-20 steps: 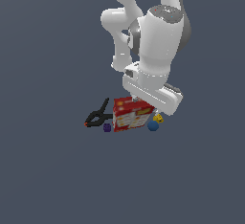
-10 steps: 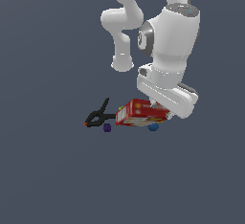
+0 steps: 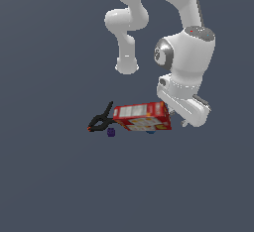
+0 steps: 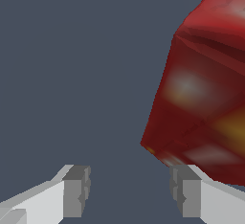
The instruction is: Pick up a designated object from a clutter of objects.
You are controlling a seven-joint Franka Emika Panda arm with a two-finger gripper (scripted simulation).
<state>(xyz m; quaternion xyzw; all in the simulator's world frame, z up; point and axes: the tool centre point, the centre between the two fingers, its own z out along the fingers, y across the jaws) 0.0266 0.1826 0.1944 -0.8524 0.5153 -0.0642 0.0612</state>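
Nothing picked yet: gripper (image 4: 129,192) fingers apart, empty, beside the box (image 3: 141,117) (lying tipped on its side, centre frame). Yellow block not visible; locating and grasping remain.

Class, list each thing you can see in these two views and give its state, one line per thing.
Red box: lying tipped on its side.
Black clamp: lying flat, beside the box.
Purple cube: resting on the floor, apart from the box.
Blue ball: mostly hidden under the box's edge.
Gripper: open, holding nothing.
Yellow block: not visible.
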